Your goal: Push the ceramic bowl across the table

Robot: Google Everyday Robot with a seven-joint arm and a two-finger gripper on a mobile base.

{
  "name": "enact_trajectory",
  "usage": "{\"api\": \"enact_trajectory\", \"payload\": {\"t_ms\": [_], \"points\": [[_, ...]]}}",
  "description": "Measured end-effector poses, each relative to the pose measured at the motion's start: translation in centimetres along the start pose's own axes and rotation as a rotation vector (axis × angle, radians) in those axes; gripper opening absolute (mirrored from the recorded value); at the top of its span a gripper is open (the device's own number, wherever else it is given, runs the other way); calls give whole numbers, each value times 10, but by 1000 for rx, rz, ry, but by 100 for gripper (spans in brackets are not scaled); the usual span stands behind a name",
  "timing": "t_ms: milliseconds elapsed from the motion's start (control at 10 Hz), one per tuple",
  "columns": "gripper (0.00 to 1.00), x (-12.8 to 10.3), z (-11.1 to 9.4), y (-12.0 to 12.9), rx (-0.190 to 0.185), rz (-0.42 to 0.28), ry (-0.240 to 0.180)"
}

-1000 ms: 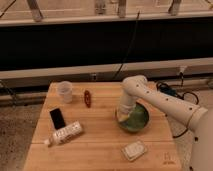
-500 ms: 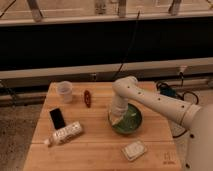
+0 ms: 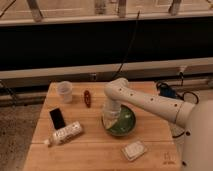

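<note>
Bowl: ceramic bowl [image 3: 120, 121], green, mid-bench [image 3: 95, 150].
Gripper [image 3: 110, 120]: at the bowl's left rim.
Jaws: state cannot be told.
Left: plastic cup [image 3: 65, 91], phone [image 3: 57, 118], bottle [image 3: 64, 134].

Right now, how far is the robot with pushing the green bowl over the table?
Done: the gripper is down at the left rim of the ceramic bowl, which has slid left compared with a second ago. In hand: the push goes on mid-table. Left: most of the table toward the bottle and phone remains uncrossed.
</note>
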Motion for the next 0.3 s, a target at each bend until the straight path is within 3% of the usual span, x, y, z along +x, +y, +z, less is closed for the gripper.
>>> {"api": "enact_trajectory", "payload": {"t_ms": [300], "points": [[0, -23, 9, 4, -26, -70, 4]]}}
